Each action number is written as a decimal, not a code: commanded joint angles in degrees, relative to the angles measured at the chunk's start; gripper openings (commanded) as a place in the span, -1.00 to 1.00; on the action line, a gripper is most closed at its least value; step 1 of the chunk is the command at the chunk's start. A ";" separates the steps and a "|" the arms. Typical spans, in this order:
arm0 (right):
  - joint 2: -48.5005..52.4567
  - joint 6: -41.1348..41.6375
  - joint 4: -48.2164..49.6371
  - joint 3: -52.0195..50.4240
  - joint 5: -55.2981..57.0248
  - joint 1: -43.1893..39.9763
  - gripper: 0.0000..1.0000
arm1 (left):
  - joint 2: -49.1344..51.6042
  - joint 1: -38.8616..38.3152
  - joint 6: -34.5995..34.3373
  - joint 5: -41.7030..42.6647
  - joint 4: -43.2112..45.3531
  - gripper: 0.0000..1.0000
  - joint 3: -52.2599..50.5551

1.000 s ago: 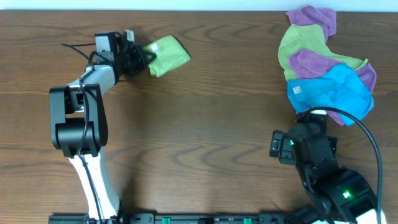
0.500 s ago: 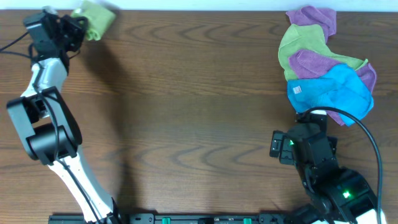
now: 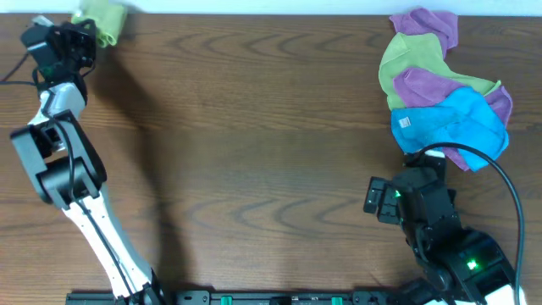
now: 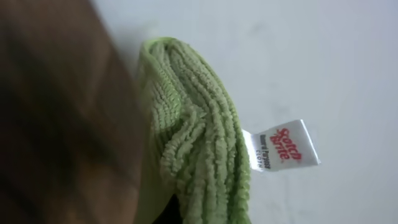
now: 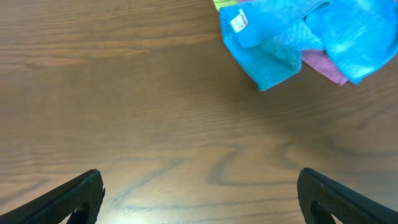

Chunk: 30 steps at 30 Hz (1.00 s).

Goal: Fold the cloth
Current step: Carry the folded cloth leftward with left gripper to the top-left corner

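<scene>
Left gripper (image 3: 82,36): at the upper left corner of the overhead frame, clamped on the green cloth (image 3: 102,17). The cloth is bunched at the far edge of the table (image 3: 254,127), partly over the pale surface beyond. In the left wrist view it fills the lower centre, with a white label (image 4: 283,146) sticking out on its right; the fingers themselves are hidden. Right gripper (image 5: 199,199): lower right of the overhead frame, fingers spread wide, holding nothing. A pile of cloths (image 3: 440,80), purple, green and blue, lies at upper right, just beyond it
</scene>
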 commanded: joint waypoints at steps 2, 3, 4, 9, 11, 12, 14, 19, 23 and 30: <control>-0.13 2.58 0.39 -0.02 -1.49 -0.70 0.98 | 2.54 0.11 -2.40 0.61 0.22 -0.89 3.02; -0.13 2.56 0.59 0.00 -1.49 -0.70 0.99 | 2.80 0.11 -2.40 0.59 -0.20 -0.89 3.02; -0.13 2.54 0.79 0.02 -1.49 -0.70 0.99 | 3.13 0.11 -2.40 0.59 -0.61 -0.89 3.02; -0.09 2.56 1.44 0.04 -2.64 -1.40 0.98 | 3.45 0.13 -2.14 0.13 -2.08 -0.89 3.02; -0.09 2.56 1.44 0.04 -2.84 -1.44 0.98 | 3.45 0.07 -2.25 -0.04 -2.14 -0.89 3.02; -0.09 2.56 1.44 0.04 -2.82 -1.44 0.98 | 3.45 -0.11 -2.69 -0.04 -2.19 -0.89 3.02; -0.09 2.54 1.51 0.04 -2.84 -1.44 0.98 | 3.45 -0.61 -3.76 -1.01 -2.21 -0.89 3.02; -0.09 2.56 1.57 0.20 -3.52 -1.44 0.98 | 3.45 -1.33 -8.24 -4.76 -2.19 -0.89 3.02; -0.09 2.54 1.60 0.48 -3.67 -1.44 0.98 | 3.45 -1.42 -9.88 -5.88 -2.19 -0.89 3.02; -0.09 2.56 1.64 0.48 -3.67 -1.44 0.99 | 3.48 -1.40 -9.60 -6.54 -2.38 -0.85 3.02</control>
